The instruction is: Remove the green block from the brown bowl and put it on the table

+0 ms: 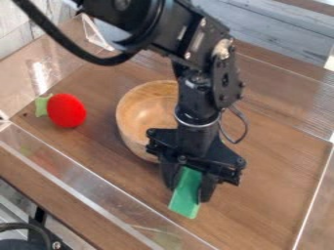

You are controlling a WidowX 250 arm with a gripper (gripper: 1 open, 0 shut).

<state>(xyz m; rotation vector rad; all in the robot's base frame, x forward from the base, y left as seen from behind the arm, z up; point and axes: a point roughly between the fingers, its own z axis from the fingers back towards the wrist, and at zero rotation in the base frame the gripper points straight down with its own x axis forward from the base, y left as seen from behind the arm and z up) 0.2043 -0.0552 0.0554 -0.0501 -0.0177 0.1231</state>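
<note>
Bright green, the block point(187, 193) sits in front of the brown bowl point(141, 115), on the side toward the clear wall point(102, 195), apart from the bowl. The black claw point(185, 176) points down over the table point(261, 186) with its fingers around the block's upper end, gripping it. Whether the block's lower end touches the table I cannot tell. The arm point(202, 73) partly hides the bowl. On the bowl's opposite side from the claw, near it, rests a red ball point(65, 110).
</note>
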